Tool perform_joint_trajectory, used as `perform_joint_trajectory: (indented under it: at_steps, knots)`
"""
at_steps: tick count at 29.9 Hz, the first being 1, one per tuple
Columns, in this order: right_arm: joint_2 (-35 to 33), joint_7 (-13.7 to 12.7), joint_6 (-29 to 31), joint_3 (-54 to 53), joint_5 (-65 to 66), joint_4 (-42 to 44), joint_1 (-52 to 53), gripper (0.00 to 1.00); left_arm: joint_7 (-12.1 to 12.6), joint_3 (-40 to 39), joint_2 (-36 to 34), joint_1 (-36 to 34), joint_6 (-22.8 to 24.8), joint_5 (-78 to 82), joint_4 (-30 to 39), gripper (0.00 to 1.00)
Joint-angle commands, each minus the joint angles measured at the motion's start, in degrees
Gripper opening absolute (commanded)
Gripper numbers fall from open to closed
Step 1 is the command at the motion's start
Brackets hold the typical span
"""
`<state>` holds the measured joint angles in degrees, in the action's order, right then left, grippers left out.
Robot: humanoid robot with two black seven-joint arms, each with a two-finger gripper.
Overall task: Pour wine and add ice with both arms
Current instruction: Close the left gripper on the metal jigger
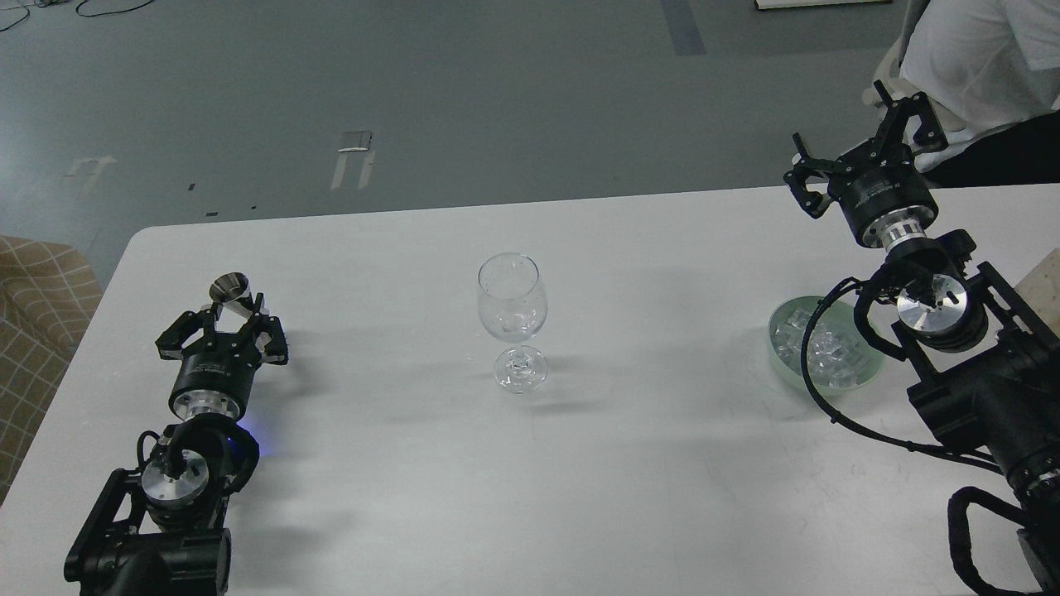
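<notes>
A clear stemmed glass [512, 308] stands upright at the table's middle; I cannot make out the wine in it. A small metal cup [229, 290] stands tilted at the left, between the tips of my left gripper [225, 324], whose fingers are half closed and hold it. The ice [821, 348] is a heap of clear cubes in a pale green bowl [782, 358] at the right, partly hidden by my right arm's cable. My right gripper [861, 136] is open and empty, raised beyond the bowl near the table's far edge.
The white table [530, 480] ends just behind the right gripper. A person in white [969, 58] sits past the far right corner. A checked sofa [33, 314] stands off the left edge. A pale board [1045, 281] lies at the right edge.
</notes>
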<state>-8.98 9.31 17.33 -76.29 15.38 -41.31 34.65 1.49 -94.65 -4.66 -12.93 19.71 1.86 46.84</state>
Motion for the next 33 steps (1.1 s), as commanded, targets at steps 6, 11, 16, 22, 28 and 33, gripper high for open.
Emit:
perform_joint_trajectory:
  at_steps: [6,11,16,22,28,33]
  knots:
    - [-0.3,0.0,0.1,0.0,0.0,0.1,-0.3,1.00,0.0,0.1,0.3,0.7,3.8,-0.1,0.2,0.41]
    - [-0.3,0.0,0.0,0.0,0.0,0.1,0.1,1.00,0.0,0.3,0.3,0.7,4.5,-0.4,0.2,0.39]
    - [-0.3,0.0,0.0,0.0,0.0,0.1,0.1,1.00,0.1,0.4,0.2,0.5,4.5,-0.5,0.2,0.37]
    - [-0.3,0.0,0.0,0.0,0.0,0.1,0.0,1.00,0.1,0.5,0.3,0.7,4.5,-0.5,0.3,0.37]
    - [-0.4,0.0,0.0,0.0,0.0,0.1,-0.1,1.00,0.1,0.5,0.3,0.8,4.7,-0.5,0.9,0.37]
    - [-0.3,0.0,0.0,0.0,0.0,0.1,-0.1,1.00,0.1,0.4,0.4,1.1,5.8,-0.5,1.3,0.35]
